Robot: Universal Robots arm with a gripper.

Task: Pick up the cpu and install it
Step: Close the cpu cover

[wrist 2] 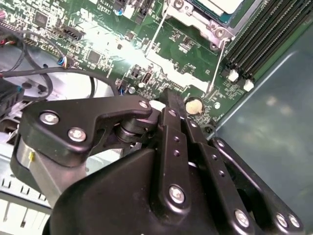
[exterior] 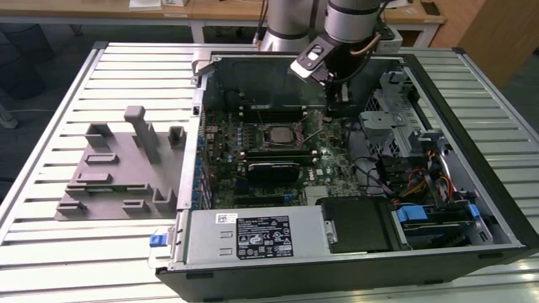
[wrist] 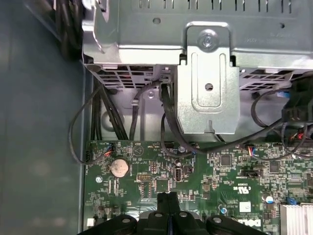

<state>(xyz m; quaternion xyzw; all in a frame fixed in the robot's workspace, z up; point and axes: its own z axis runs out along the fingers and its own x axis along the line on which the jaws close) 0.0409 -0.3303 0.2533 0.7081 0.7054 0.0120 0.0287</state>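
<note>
Grey fixture [exterior: 118, 170] stands on the slatted table [exterior: 50, 252], well apart from the tool [exterior: 343, 104], on the exterior view's left of it. Open computer case [exterior: 337, 281] lies beside the fixture. The cpu [exterior: 278, 134] sits in the motherboard [exterior: 329, 164] socket, near the tool on the exterior view's left, not touching it. Tool hangs inside the case above the board. In both wrist views its fingers [wrist: 165, 200] are pressed together with nothing between them. Coin cell [wrist 2: 194, 105] lies just beside the tips.

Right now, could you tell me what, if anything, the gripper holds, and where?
Nothing is held: the gripper is shut and empty above the motherboard.
</note>
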